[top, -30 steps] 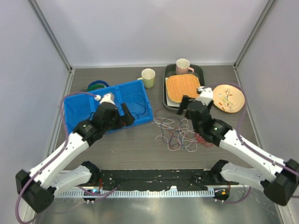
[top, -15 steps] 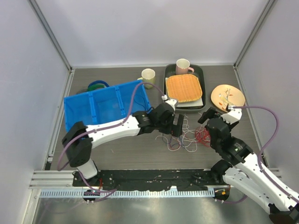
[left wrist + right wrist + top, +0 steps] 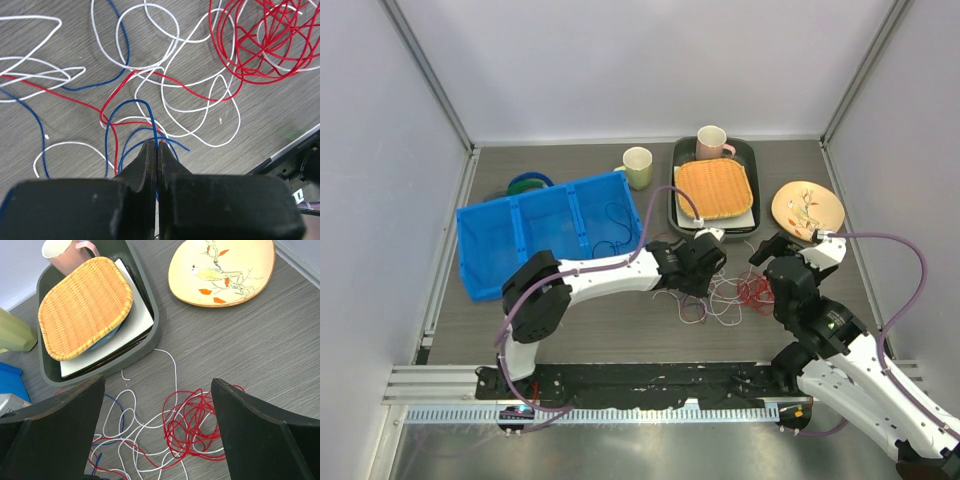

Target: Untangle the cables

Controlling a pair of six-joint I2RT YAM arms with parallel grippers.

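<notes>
Above the black mounting rail, the left arm and right arm have white shells, black joints and thick purple hoses; the left gripper and right gripper are matte black.

Open counter lies nearside of the cables; tray, plate and bin crowd the far side, and the left arm spans the middle.
</notes>
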